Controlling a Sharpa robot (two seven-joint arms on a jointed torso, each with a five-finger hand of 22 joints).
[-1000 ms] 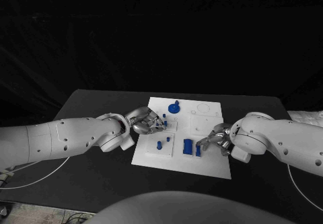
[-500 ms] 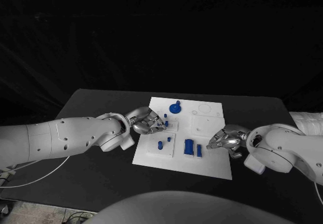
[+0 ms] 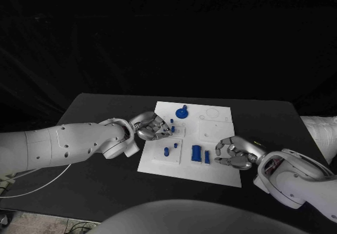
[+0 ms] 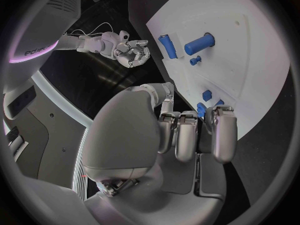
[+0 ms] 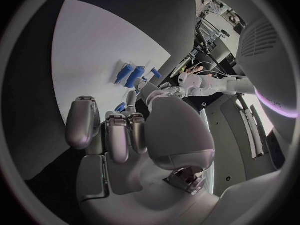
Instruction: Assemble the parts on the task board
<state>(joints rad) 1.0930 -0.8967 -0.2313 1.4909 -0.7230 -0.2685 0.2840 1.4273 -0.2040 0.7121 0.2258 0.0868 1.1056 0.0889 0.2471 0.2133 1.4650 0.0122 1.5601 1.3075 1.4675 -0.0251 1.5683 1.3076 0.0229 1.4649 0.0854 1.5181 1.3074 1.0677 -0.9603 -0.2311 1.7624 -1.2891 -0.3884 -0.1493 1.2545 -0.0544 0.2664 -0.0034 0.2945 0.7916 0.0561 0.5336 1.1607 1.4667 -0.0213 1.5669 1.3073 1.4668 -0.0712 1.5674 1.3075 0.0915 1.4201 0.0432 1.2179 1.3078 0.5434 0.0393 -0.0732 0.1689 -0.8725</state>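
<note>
The white task board lies mid-table. On it are a round blue knob, two upright blue blocks and small blue pegs. My left hand is at the board's left edge, fingers curled over a small blue part. In the left wrist view that part peeks out between the fingertips. My right hand hovers at the board's right edge beside the blocks, fingers curled in with nothing in them.
Black table surrounds the board, with bare room at the far side and the near left. A white cable trails off the table's left edge. The board's far right part has round recesses.
My right hand has risen a little and turned beside the blue blocks, and its arm has swung outward. The left hand has stayed at the small part.
</note>
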